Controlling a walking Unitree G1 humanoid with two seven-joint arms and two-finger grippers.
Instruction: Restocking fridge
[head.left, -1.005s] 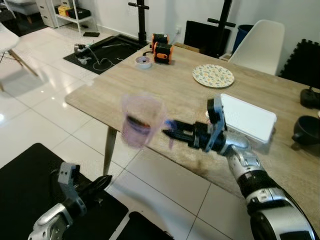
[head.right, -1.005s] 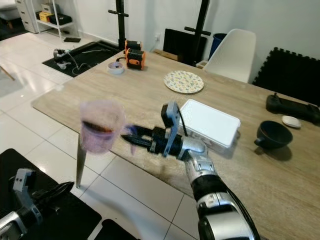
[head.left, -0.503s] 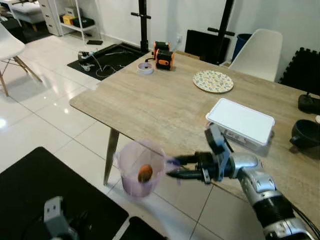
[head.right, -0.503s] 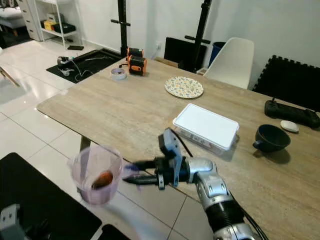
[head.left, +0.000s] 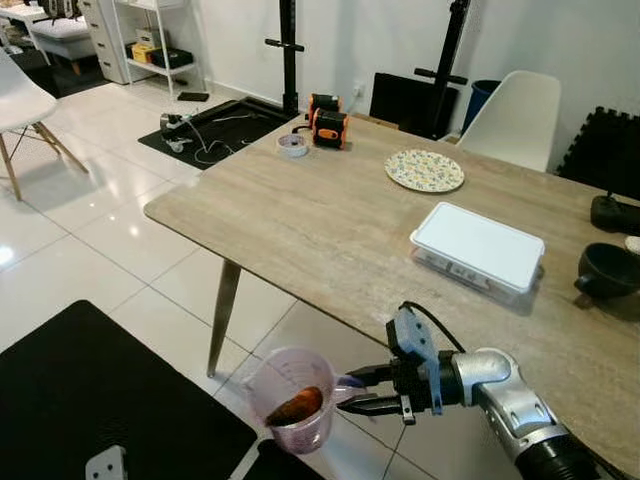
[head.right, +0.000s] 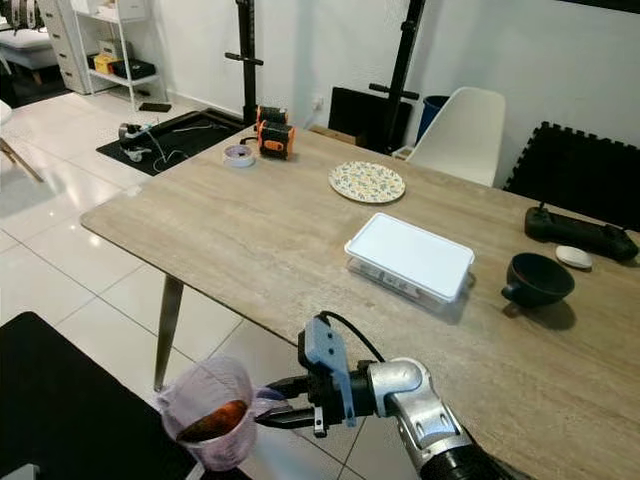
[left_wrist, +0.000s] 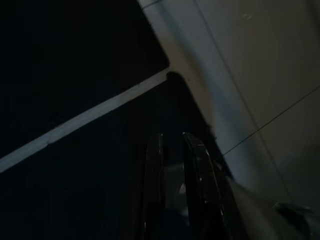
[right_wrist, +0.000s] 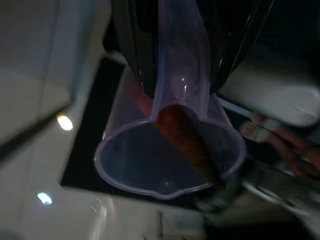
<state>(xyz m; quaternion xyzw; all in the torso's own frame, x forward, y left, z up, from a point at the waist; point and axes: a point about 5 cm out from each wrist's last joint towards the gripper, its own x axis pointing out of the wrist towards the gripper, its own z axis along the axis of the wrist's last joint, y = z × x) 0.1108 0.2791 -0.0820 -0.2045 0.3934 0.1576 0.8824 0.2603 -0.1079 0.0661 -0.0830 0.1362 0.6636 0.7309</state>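
lowered since a second ago: the right gripper and its load now sit near tabletop height, off the table edge, over the floor tiles, where earlier they were higher up. camera has also shifted.

right gripper's two black fingers are closed on the handle of a clear purple measuring jug. jug upright, held out to the robot's left of the wrist. one orange-brown carrot lies slanted inside it, tip against the wall.

jug hangs well above the edge of a black floor mat, in front of the wooden table, clear of the near table leg.

on the table: white lidded container near the front edge, patterned plate behind it, dark bowl at the right, roll of tape and an orange-black device at the far left corner. white chair behind the table.

left gripper hangs idle, low, over the black mat; fingers close together, nothing between them, view very dark.
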